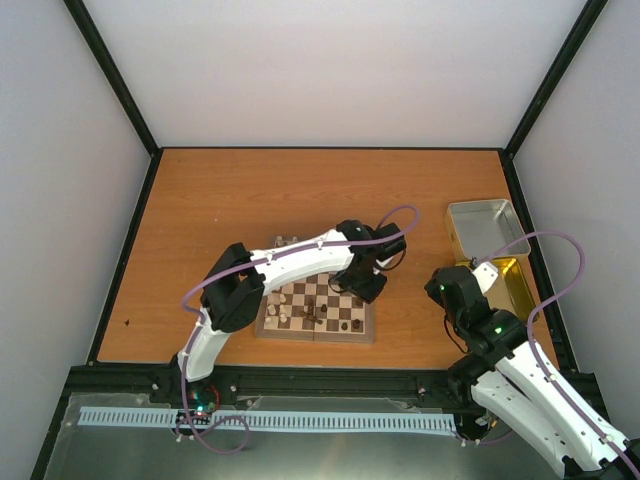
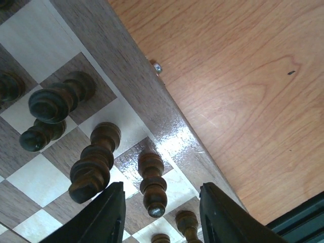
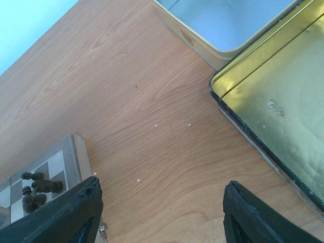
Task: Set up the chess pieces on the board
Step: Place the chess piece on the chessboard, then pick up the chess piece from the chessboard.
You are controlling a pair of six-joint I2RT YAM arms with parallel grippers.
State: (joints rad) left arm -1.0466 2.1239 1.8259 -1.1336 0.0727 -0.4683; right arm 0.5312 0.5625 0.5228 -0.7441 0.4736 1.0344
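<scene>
The board (image 1: 362, 327) lies at the table's middle front with dark and cream chessmen on it. My left gripper (image 1: 366, 287) hangs over the board's right edge. In the left wrist view it (image 2: 162, 215) is open, its jaws either side of an upright dark chess piece (image 2: 152, 183) without touching it. Several more dark pieces (image 2: 93, 162) stand near it on the board (image 2: 126, 76). My right gripper (image 1: 452, 288) is to the right of the board, over bare table. It (image 3: 161, 215) is open and empty. The board's corner (image 3: 71, 152) shows at the left of that view.
A silver metal tray (image 1: 486, 228) and a gold tray (image 1: 508, 285) sit at the table's right edge, close to my right gripper. Both also show in the right wrist view, silver (image 3: 228, 25) and gold (image 3: 283, 116). Black frame rails border the table.
</scene>
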